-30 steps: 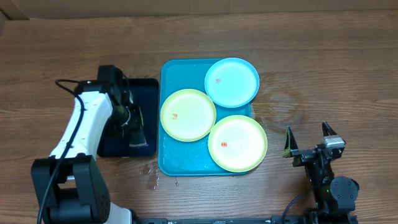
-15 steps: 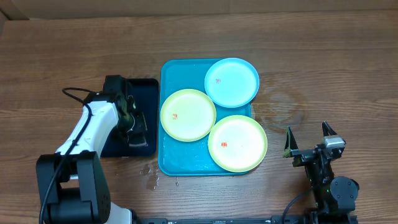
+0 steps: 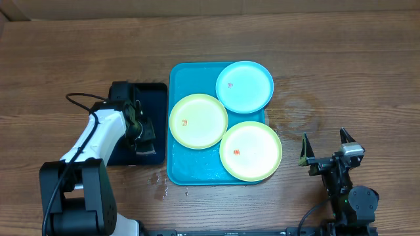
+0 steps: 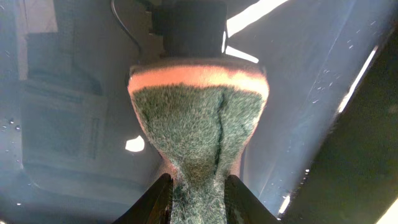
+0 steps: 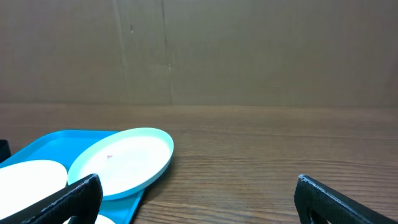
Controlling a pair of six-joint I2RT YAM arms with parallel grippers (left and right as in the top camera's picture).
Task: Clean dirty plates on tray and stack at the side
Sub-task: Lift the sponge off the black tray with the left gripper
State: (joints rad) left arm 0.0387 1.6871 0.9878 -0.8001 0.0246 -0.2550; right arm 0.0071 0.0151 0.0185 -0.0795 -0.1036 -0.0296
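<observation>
Overhead, the turquoise tray [image 3: 180, 167] lies mid-table with three plates on it: a light blue plate [image 3: 244, 86] at its far right corner, a yellow-green plate [image 3: 198, 120] at centre-left, and a second yellow-green plate [image 3: 250, 150] overhanging its near right edge. Each plate bears red-orange specks. The left gripper [image 3: 140, 133] hangs over the black tray [image 3: 156, 92] just beside the turquoise one, its jaws pinching a green-and-orange sponge [image 4: 198, 118]. The right gripper [image 3: 325, 147] stands spread wide and empty, well apart on the right.
</observation>
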